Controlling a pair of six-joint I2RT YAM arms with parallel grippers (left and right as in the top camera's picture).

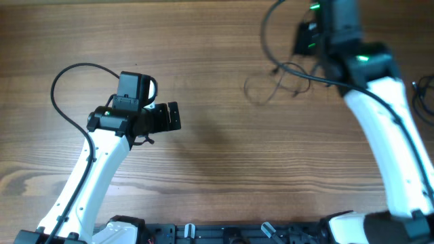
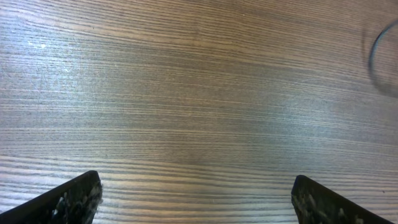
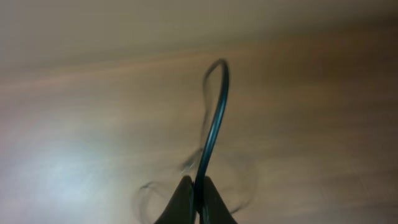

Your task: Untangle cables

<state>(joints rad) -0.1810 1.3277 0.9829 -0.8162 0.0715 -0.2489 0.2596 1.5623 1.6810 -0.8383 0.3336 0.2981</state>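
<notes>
Showing, in the overhead view, the left claw (image 1: 169, 116) above the tabletop (image 1: 217, 176), well apart from the cables (image 1: 274, 85), whose thin loops lie near the right arm (image 1: 380, 102). Left wrist view: fingers (image 2: 68, 199) spread wide, nothing between them; a blurred loop at the upper right edge. Right wrist view: the right claw (image 3: 199, 190) closed on one of the cables, a dark-green strand arching upward from the fingertips; fainter loops lie blurred behind

My left gripper (image 2: 196, 200) hung over the wooden table (image 2: 186, 93), its fingertips (image 2: 74, 198) spread wide; a blurred cable (image 2: 368, 57) loop lay at the upper right edge.
</notes>
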